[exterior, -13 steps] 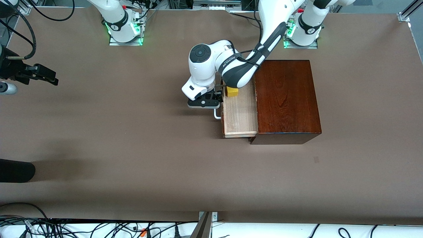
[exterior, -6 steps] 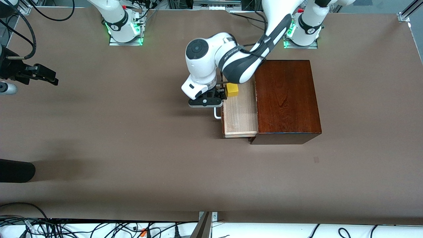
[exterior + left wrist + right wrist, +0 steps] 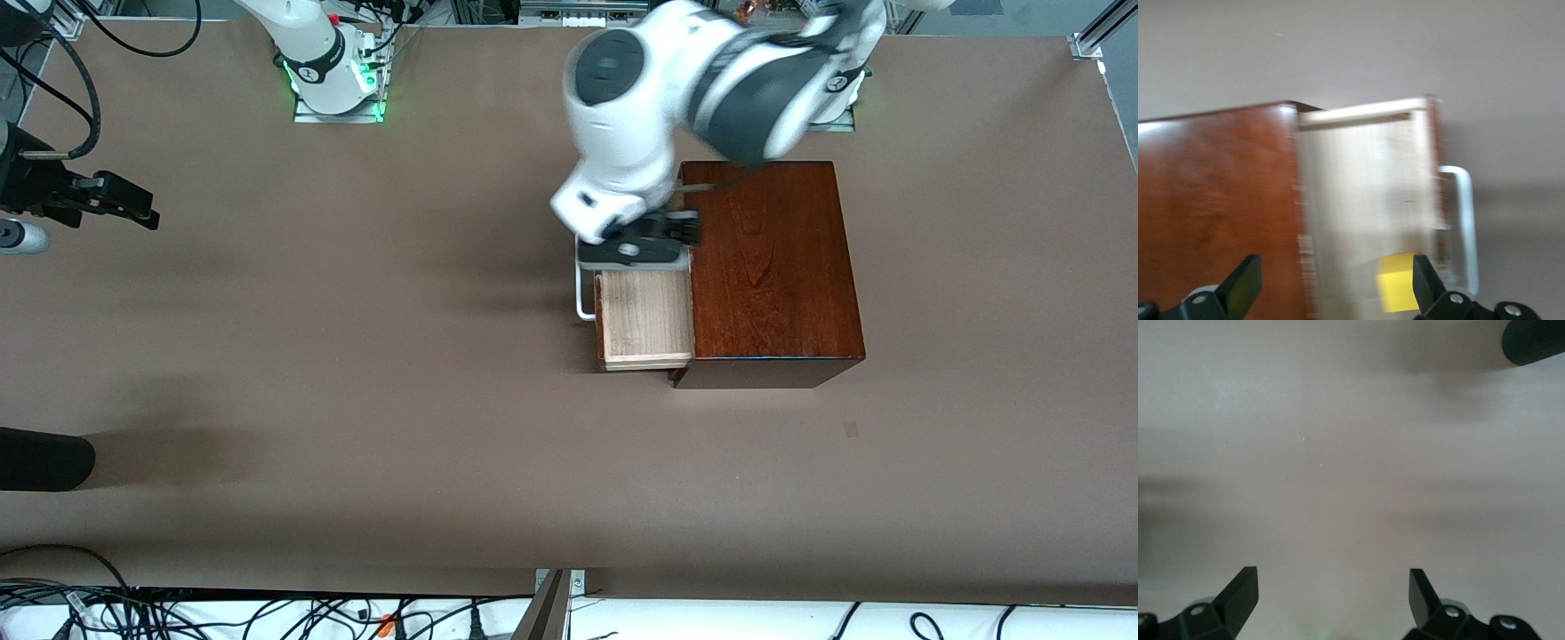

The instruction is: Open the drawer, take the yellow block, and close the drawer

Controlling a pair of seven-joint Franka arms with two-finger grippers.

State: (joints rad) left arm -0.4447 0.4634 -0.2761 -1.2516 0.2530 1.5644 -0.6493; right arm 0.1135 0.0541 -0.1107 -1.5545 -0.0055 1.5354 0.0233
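The left gripper [image 3: 1331,293] hangs spread wide over the open drawer [image 3: 645,320], holding nothing. The block [image 3: 1397,291] lies in the drawer below it, by one fingertip. The right gripper [image 3: 1331,597] waits, spread, over bare table [image 3: 356,356].

— Where does the drawer [image 3: 646,320] sit against the box [image 3: 770,267]?
— Pulled out of the box toward the right arm's end, handle [image 3: 582,298] outermost.
— And the block [image 3: 1399,291]?
— In the drawer, by its front wall.
— The grippers?
— Left gripper [image 3: 642,252] over the drawer beside the box; right gripper [image 3: 107,204] well apart from the box, at the table [image 3: 356,400] edge.
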